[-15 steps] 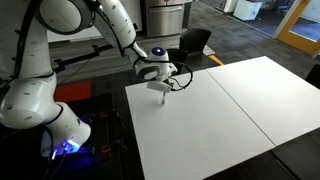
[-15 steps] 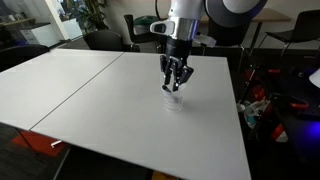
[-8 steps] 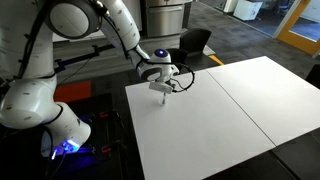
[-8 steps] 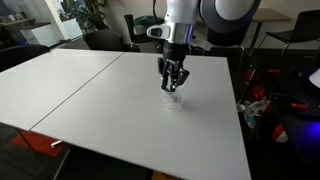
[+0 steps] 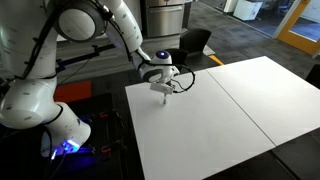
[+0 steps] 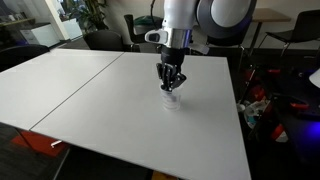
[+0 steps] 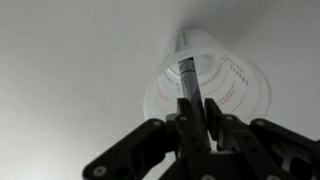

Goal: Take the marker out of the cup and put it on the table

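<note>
I see the gripper (image 7: 196,122) closing around the marker (image 7: 188,82), whose tip stands inside the cup (image 7: 243,96) just beyond the fingers

The cup (image 6: 172,98) stands on the table (image 6: 90,100) directly beneath the gripper (image 6: 171,84), and the marker (image 7: 188,85) rises from inside it up between the jaws.

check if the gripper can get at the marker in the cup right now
Probably yes. In the wrist view the gripper has a finger on either side of the marker, whose top end stands out of the cup, and nothing else is between them. I cannot tell whether they pinch it.
</note>
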Robot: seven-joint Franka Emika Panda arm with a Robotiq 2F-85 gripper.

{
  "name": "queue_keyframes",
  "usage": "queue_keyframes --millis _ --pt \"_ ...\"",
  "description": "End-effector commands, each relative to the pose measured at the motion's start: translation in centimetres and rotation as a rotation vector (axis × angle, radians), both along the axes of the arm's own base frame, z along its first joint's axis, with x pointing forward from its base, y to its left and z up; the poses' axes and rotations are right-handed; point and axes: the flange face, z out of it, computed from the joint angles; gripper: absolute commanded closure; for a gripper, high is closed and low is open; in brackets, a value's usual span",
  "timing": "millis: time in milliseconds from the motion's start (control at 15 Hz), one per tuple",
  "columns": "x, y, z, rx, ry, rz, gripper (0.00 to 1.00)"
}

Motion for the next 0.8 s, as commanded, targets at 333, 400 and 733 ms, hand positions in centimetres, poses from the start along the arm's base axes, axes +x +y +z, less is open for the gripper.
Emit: queue_keyframes --millis 333,400,733 --pt "-1.4 -0.1 2.3 0.009 -0.051 -0.055 0.95" --pt "-1.8 -0.1 2.8 0.013 -0.063 -0.055 0.95" --pt "-4.1 -0.4 5.7 0.026 -0.159 -0.034 0.95"
